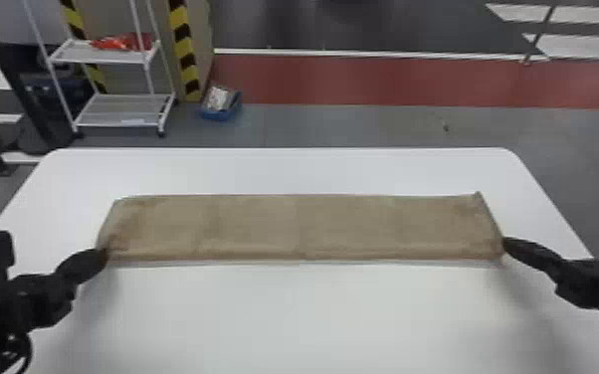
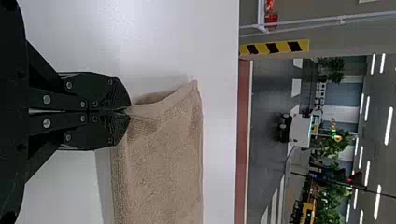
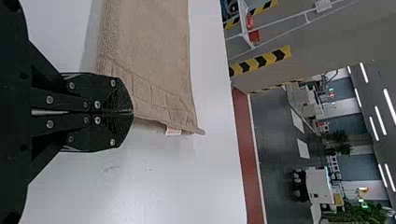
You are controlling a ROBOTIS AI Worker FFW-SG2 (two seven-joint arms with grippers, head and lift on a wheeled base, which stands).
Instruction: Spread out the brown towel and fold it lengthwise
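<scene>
Over the white, smooth counter point(image 1: 288, 313), the brown terry-cloth towel point(image 1: 298, 226) is stretched as a long narrow strip. Its near corners are clamped by the black two-fingered left tool point(image 1: 103, 253) and right tool point(image 1: 507, 242).

Lateral passage is available over the white, round-cornered table point(image 1: 283, 318) on the near side of the flat, oblong brown cloth towel point(image 1: 298, 226), between the arms; a narrower strip runs along its far side. Obstructions: black two-fingered left gripper point(image 1: 106, 253) at the towel's near left corner, black two-fingered right gripper point(image 1: 505, 241) at its near right corner.
</scene>
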